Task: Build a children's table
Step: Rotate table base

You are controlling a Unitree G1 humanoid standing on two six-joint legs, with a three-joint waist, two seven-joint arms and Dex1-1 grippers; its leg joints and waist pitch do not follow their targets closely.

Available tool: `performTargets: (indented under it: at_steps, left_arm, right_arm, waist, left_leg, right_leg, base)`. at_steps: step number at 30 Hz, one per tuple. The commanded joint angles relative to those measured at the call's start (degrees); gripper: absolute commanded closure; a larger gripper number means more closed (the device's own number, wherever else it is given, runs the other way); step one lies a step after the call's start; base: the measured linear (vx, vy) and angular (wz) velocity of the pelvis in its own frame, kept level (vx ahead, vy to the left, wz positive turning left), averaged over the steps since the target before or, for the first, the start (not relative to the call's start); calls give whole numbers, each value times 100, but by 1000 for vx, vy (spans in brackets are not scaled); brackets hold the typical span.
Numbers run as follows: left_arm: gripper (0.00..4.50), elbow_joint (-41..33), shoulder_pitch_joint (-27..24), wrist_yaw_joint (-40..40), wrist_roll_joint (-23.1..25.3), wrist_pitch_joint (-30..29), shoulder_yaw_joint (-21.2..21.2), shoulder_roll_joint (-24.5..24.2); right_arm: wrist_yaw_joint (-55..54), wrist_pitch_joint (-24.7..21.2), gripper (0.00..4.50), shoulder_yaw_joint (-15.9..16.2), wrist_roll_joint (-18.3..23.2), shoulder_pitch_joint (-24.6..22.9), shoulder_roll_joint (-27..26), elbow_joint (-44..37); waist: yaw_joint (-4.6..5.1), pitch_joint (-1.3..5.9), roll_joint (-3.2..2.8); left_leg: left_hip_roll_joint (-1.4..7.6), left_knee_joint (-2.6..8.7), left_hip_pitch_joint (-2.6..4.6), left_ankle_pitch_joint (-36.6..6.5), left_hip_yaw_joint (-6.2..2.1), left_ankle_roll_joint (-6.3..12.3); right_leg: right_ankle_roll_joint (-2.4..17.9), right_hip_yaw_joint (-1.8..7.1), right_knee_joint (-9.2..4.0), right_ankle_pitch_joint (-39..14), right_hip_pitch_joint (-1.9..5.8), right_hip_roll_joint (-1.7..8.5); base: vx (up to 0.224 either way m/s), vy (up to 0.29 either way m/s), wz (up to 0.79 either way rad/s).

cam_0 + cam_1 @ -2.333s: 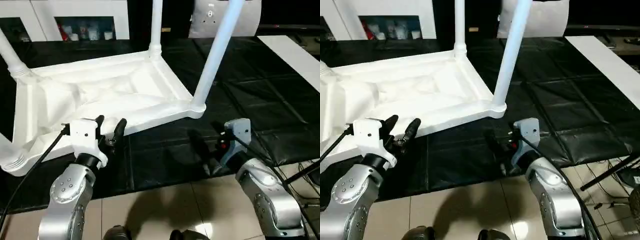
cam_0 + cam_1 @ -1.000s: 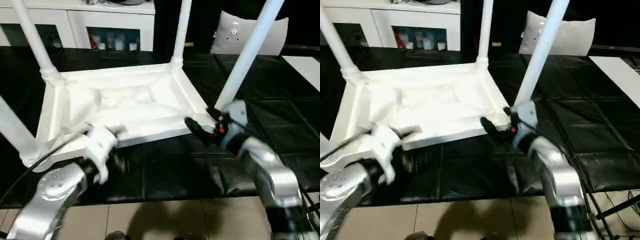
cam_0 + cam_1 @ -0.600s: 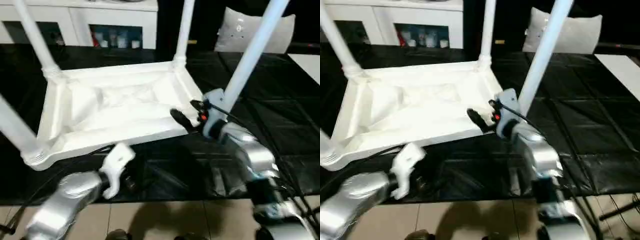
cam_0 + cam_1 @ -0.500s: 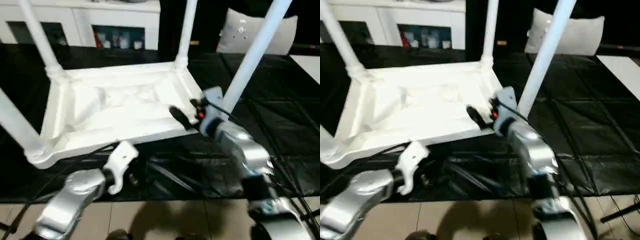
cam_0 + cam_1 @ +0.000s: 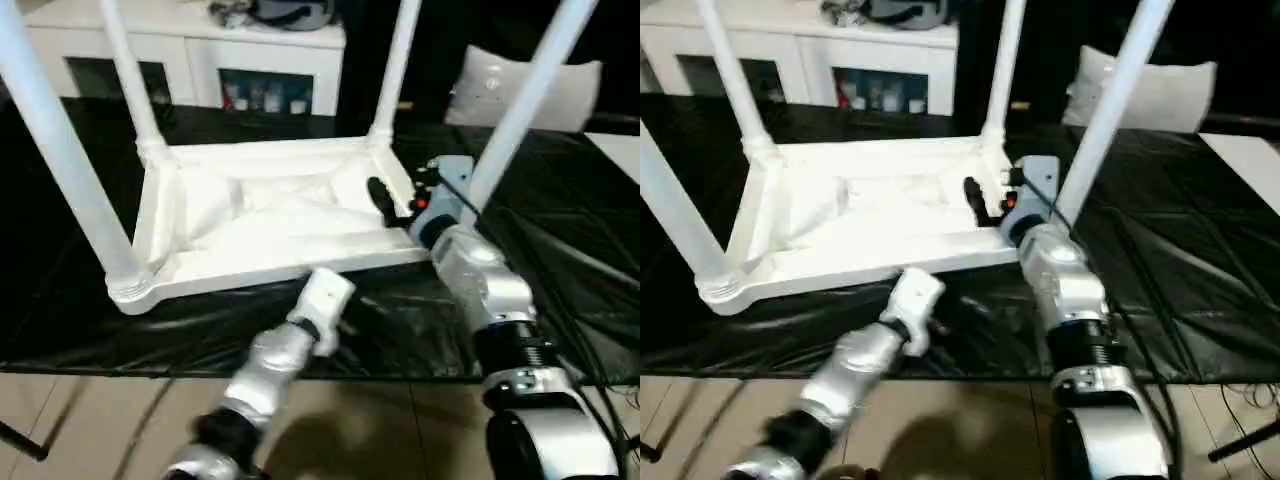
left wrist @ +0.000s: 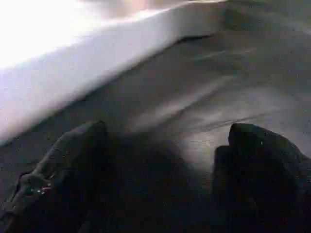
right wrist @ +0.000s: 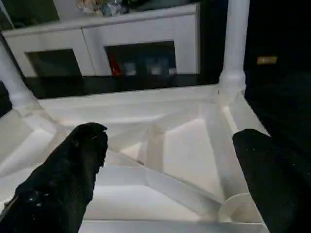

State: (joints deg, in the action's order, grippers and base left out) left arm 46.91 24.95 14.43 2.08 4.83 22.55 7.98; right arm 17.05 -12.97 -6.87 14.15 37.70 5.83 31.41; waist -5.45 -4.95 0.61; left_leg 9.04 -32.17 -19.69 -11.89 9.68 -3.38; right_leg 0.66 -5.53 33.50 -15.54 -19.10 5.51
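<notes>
White cabinets (image 5: 200, 70) line the back wall, and below them the black-covered work table (image 5: 560, 260) takes up most of what I see from the head camera. On it the children's table lies upside down: the tabletop (image 5: 270, 225) has its ribbed underside facing up, and all four legs (image 5: 60, 150) stand in their corner sockets, so I judge the assembly itself close to done.

My right gripper (image 7: 165, 170) has its black fingers (image 7: 73, 170) spread wide with nothing between them. It sits at the tabletop's near right corner, at about 3 o'clock from the slab's centre, just beside the base of the near right leg (image 5: 525, 95). In the right wrist view the ribs lie straight ahead between the open fingers.

My left gripper (image 6: 160, 170) is also wide open and empty, low over the black cover. The tabletop's near long edge (image 6: 97, 53) runs across just beyond it, at roughly 12 o'clock, near but not touching.

What the next move turns on, as I read it: the slab's long axis runs left to right across me, and the right arm is the nearer one, already over the rim. The left still has a gap to close before it can take the near edge.
</notes>
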Motion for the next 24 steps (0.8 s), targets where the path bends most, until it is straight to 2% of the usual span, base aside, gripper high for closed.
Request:
performTargets:
  at_steps: [1,2,3,4,5,6,7,8,9,10,11,12,13,14,15,16,17,18,19,20,21,22,24]
  left_arm:
    - [5,916,72,-506,298,-246,319,877]
    - [5,1282,287,-832,471,-262,380,1213]
    - [5,1527,447,-1076,602,-286,419,1419]
    - [5,1694,592,-1208,686,-278,423,1542]
    - [5,1694,592,-1208,686,-278,423,1542]
    - [5,1891,764,-1278,730,-184,367,1673]
    - [5,2035,897,-1309,745,-100,311,1762]
    - [5,2178,1027,-1352,752,-43,250,1848]
    - [5,2290,1124,-1390,758,-3,201,1913]
    - [5,-1011,416,-252,77,-1230,-284,232]
    - [5,-1011,416,-252,77,-1230,-284,232]
    - [5,-3472,-216,836,-717,-2040,-955,-1549]
    - [5,-4486,-560,1414,-1157,-2316,-1385,-2481]
    - [5,-5665,-1035,2257,-1846,-2597,-2138,-3854]
    - [5,-5665,-1035,2257,-1846,-2597,-2138,-3854]
    - [5,-5331,-1082,2592,-2243,-2365,-2609,-4308]
    - [5,-5105,-1092,2781,-2470,-2227,-2872,-4527]
    - [5,-4992,-1075,2871,-2544,-2173,-2948,-4584]
    - [5,-4412,-982,3320,-2902,-1895,-3306,-4852]
    - [5,-4412,-982,3320,-2902,-1895,-3306,-4852]
    - [5,-3958,-883,3554,-2933,-1668,-3313,-4933]
    - [5,-3653,-816,3702,-2938,-1513,-3300,-4982]
    - [5,-3413,-760,3702,-2809,-1325,-3185,-4956]
  right_arm:
    - [132,-31,0,25,73,-18,78,-153]
    - [167,-32,0,45,55,-32,105,-177]
    - [183,-46,0,63,35,-45,132,-209]
    - [235,-91,0,82,38,-63,168,-267]
    - [235,-91,0,82,38,-63,168,-267]
    - [306,-138,0,97,59,-104,202,-382]
    - [372,-183,0,109,86,-142,230,-485]
    - [450,-253,0,122,129,-188,258,-598]
    - [509,-308,0,132,164,-224,279,-685]
    - [562,-348,0,145,172,-272,304,-795]
    - [562,-348,0,145,172,-272,304,-795]
    - [638,-362,0,174,170,-328,341,-931]
    - [679,-326,0,185,167,-353,357,-1000]
    - [747,-318,0,188,192,-385,388,-1140]
    - [747,-318,0,188,192,-385,388,-1140]
    - [821,-349,0,159,288,-408,407,-1305]
    - [865,-377,0,135,358,-420,416,-1412]
    - [882,-416,0,129,391,-437,426,-1474]
    - [971,-611,0,102,554,-527,478,-1786]
    - [971,-611,0,102,554,-527,478,-1786]
    - [1011,-735,0,69,644,-613,542,-2023]
    - [1036,-814,0,44,702,-671,587,-2181]
    - [1021,-816,0,24,683,-727,640,-2291]
  waist:
    - [-332,342,114]
    - [-227,421,432]
    - [-242,284,411]
    - [-279,347,282]
    - [-289,323,246]
    - [-209,363,132]
    - [-116,374,64]
    - [-94,421,23]
    - [-6,429,74]
    - [31,383,36]
    - [30,322,12]
    - [45,507,54]
    - [232,388,-51]
    - [302,436,-61]
    - [367,448,-30]
    - [339,376,-57]
    - [299,408,-50]
    - [171,438,0]
    - [104,397,19]
    - [63,402,21]
    - [51,385,-18]
    - [-2,405,-51]
    - [-35,450,-63]
  left_leg:
    - [525,1117,-117,-3882,307,-344]
    - [337,376,381,-2971,180,-334]
    - [70,-533,471,-895,-104,111]
    - [74,-316,-124,-44,-397,188]
    - [201,-56,-150,-120,-371,-33]
    - [377,306,76,-1608,-359,-285]
    - [383,404,164,-2970,-401,-404]
    - [392,427,205,-3189,-407,-415]
    - [394,479,121,-3210,-417,-343]
    - [389,537,116,-3472,-427,-331]
    - [461,598,220,-4115,-458,-481]
    - [515,502,247,-4370,-587,-562]
    - [465,698,-77,-4236,-547,-422]
    - [371,617,-104,-3746,-521,-430]
    - [323,555,-208,-3213,-527,-445]
    - [197,444,-164,-2623,-421,-364]
    - [214,388,-63,-2390,-387,-355]
    - [248,337,102,-1901,-266,-214]
    - [238,345,131,-1633,-166,-44]
    - [249,354,153,-1596,-127,12]
    - [278,376,164,-1747,-99,9]
    - [305,394,174,-1793,-92,-97]
    - [344,409,150,-1686,-101,-217]
  right_leg:
    - [245,428,577,-1728,156,43]
    - [-26,638,-181,-3253,-348,337]
    - [-46,955,-996,-5408,-637,821]
    - [151,871,-670,-4635,65,902]
    - [185,652,-598,-4076,92,744]
    - [235,406,-378,-2674,-133,272]
    - [277,372,-366,-2235,-118,244]
    - [359,396,-390,-1902,-94,266]
    - [430,369,-393,-1459,5,271]
    - [316,294,-494,-1944,29,293]
    - [335,201,-516,-2424,-8,322]
    - [459,158,-416,-2218,139,492]
    - [470,124,-315,-1955,188,313]
    - [576,184,-336,-1817,164,424]
    - [603,194,-336,-1928,182,479]
    - [494,163,-522,-2535,54,404]
    - [525,181,-538,-2459,7,396]
    - [777,253,-518,-1864,-132,368]
    - [962,289,-468,-1517,-185,288]
    - [927,313,-464,-1653,-190,266]
    - [815,360,-465,-2068,-258,245]
    - [654,412,-462,-2209,-275,241]
    - [647,446,-375,-1840,-251,243]
  base:
    - [-115,-22,33]
    - [33,-113,35]
    - [33,-113,35]
    - [109,-72,-19]
    - [39,35,-29]
    - [39,35,-29]
    - [0,0,0]
    - [0,0,0]
    - [0,0,0]
    - [0,0,0]
    - [-41,39,-20]
    - [-41,39,-20]
    - [-77,16,-30]
    - [-62,-37,-42]
    - [-62,-37,-42]
    - [-3,-64,-34]
    - [39,-60,4]
    - [39,-60,4]
    - [50,-56,29]
    - [30,-48,23]
    - [30,-48,23]
    - [0,0,0]
    - [56,-37,9]
